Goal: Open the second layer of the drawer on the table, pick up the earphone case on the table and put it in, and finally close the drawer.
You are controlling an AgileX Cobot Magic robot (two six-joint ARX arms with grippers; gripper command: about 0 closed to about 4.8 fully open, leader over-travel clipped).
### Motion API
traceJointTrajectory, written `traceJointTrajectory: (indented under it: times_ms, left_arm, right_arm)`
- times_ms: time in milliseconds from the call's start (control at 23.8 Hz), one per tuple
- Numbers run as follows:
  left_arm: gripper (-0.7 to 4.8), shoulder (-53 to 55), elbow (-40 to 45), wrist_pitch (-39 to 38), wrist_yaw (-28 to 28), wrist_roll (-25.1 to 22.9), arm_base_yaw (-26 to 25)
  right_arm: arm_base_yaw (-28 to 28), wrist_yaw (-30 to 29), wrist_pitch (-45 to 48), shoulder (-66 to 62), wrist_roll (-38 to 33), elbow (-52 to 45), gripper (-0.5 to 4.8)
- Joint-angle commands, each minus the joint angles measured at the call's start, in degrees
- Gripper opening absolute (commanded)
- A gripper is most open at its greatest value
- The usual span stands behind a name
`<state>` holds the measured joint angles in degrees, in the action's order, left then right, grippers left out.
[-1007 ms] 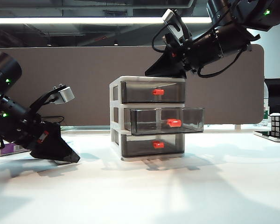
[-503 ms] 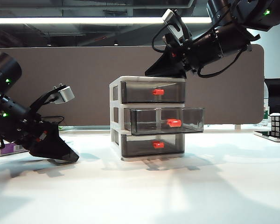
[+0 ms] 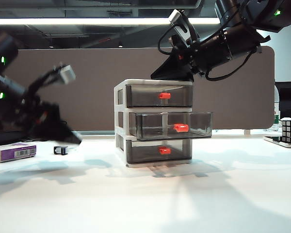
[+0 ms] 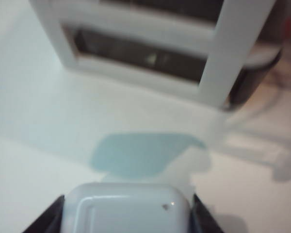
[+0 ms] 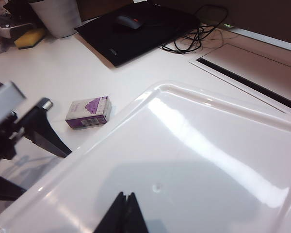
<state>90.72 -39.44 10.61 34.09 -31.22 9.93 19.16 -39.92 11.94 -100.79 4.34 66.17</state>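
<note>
The left gripper [image 4: 123, 228] is clamped on the earphone case [image 4: 126, 211], held between its fingers above the table [image 4: 48, 126], with its shadow on the surface beneath. Risk: the glossy case may slip from the grip, or strike the front wall of the second layer of the drawer [image 3: 173, 125], which stands pulled out beyond it, if carried too low. Farther back, the right gripper [image 5: 125, 213], its fingers together and empty, rests on the drawer [image 3: 155, 121] top, steadying the cabinet.
</note>
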Motion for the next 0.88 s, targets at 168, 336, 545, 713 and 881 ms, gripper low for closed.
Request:
traceJointTrajectory:
  times_ms: [168,336,545,713,881]
  left_arm:
    - [1.2,-8.02,-0.17,-4.81,-2.73,0.2,6.05]
    - [1.2,-11.32,-0.17,-7.28,-5.16,0.44,10.62]
    - [1.2,-13.29,-0.31,-7.54,-7.1,2.58,15.58]
    - [1.2,-13.7,-0.57,-7.28,-7.58,3.91,20.5]
    - [1.2,-13.73,-2.01,-8.09,-10.36,4.28,23.93]
  right_arm:
    - [0.28,0.35,-4.83,-1.07,-0.63,-0.96,-0.05]
    - [0.28,0.33,-4.81,-1.07,-0.66,-0.96,-0.05]
    - [0.28,0.28,-4.87,-1.07,-0.68,-0.96,-0.05]
    - [0.28,0.28,-5.57,-1.07,-0.66,-0.96,-0.05]
    - [0.28,0.28,-5.68,-1.07,-0.66,-0.96,-0.05]
